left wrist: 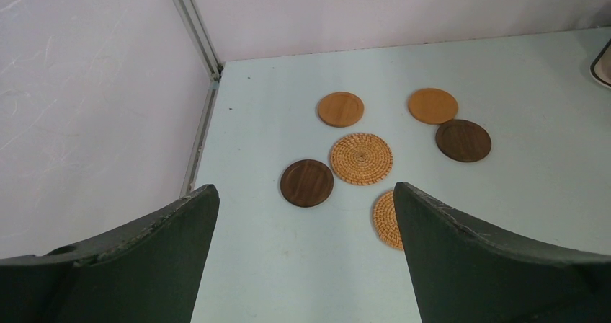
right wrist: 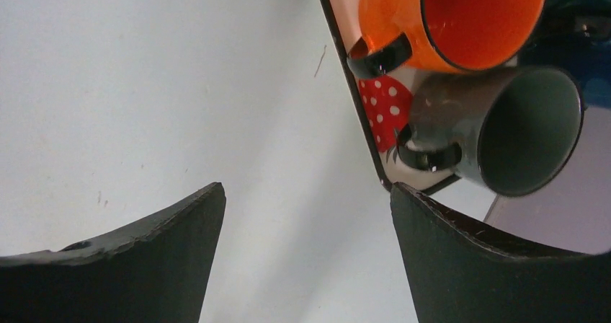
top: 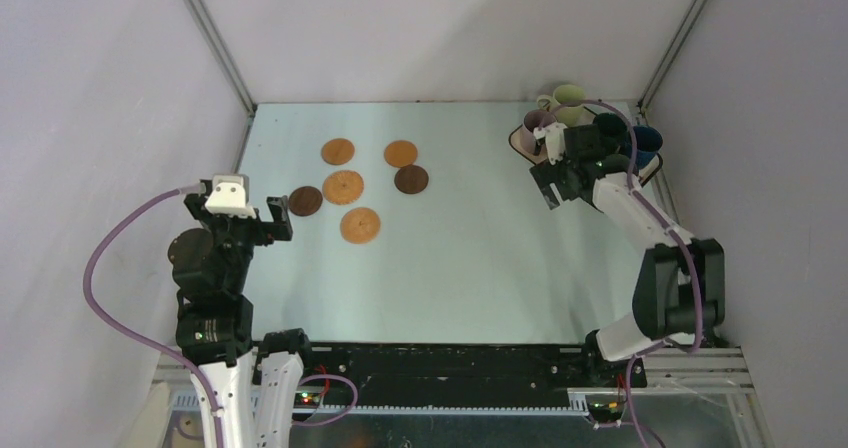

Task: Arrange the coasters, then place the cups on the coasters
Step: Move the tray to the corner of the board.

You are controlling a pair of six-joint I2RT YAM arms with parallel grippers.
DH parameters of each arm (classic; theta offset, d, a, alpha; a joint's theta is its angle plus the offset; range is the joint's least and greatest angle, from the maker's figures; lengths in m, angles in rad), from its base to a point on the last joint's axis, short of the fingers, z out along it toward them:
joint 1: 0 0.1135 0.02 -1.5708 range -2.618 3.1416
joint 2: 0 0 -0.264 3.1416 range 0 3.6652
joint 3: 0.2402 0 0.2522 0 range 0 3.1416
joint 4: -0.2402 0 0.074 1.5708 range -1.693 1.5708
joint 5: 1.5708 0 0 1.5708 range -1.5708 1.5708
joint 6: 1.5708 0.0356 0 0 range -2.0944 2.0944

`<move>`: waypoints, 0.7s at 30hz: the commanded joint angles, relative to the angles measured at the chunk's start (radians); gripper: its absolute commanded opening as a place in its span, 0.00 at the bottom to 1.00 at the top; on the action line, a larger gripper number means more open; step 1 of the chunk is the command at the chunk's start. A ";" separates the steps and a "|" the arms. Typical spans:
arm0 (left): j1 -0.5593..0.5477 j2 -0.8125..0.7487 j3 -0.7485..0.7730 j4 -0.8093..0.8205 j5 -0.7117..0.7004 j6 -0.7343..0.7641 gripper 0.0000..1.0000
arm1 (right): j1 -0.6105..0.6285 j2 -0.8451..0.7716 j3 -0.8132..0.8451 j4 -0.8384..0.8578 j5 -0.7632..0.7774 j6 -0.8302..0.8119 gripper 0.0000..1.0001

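Six flat round coasters [top: 343, 186], tan and dark brown, lay scattered; left gripper [left wrist: 304, 189] hovered spread, right gripper [right wrist: 306, 187] spread near the cups [top: 570, 95]

L wrist view: near woven coaster [left wrist: 384, 220] approx half hidden behind a finger [left wrist: 468, 265] of the left gripper [left wrist: 304, 188]. Tray [left wrist: 604, 63] is only a sliver, cut by R edge.
R wrist view: orange cup [right wrist: 447, 20] cut by top edge. Navy cup [right wrist: 580, 45] mostly off-frame at R & behind the orange cup. Tray mostly under cups.
Top view: right arm [top: 625, 203] covers the tray's near side & the cups there. Can't count them.
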 commanded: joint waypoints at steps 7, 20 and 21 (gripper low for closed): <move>0.009 0.017 -0.013 0.031 0.032 0.029 0.98 | 0.006 0.195 0.069 0.042 0.051 -0.061 0.84; 0.012 0.007 -0.011 0.024 0.024 0.034 0.98 | -0.034 0.305 -0.001 0.179 0.113 -0.051 0.82; 0.013 0.006 -0.012 0.025 0.023 0.034 0.98 | -0.038 0.311 -0.001 0.181 0.115 -0.048 0.82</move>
